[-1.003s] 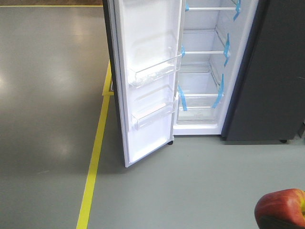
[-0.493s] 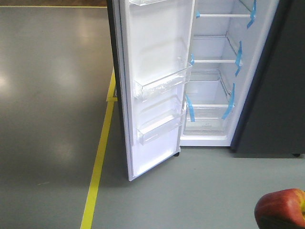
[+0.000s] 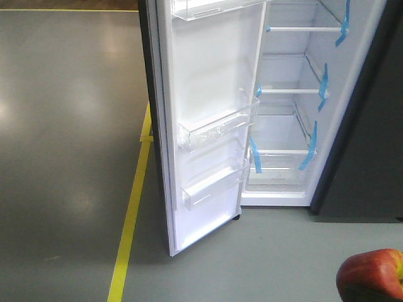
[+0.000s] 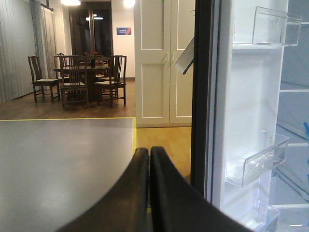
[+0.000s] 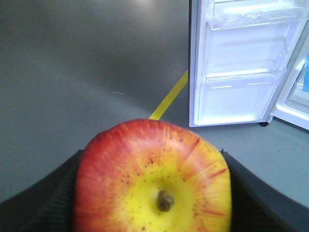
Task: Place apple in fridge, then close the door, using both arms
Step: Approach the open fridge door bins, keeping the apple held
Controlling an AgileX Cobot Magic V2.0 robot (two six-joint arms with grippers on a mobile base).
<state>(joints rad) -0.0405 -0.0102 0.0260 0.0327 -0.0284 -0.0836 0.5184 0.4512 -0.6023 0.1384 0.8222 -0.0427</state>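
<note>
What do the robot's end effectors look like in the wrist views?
The left end effector has two smooth black curved fingers that narrow toward the tips. The right end effector is black too, its fingers finely textured. No cables or markings show.

Looks like a staged home corner inside a test hall. The fridge stands on a smooth grey floor, a yellow line runs along it left of the fridge, and blue tape strips mark the fridge's shelves. Beyond the fridge a wood floor begins, with a dining table, chairs, white panelled doors and a small blue wall sign.
</note>
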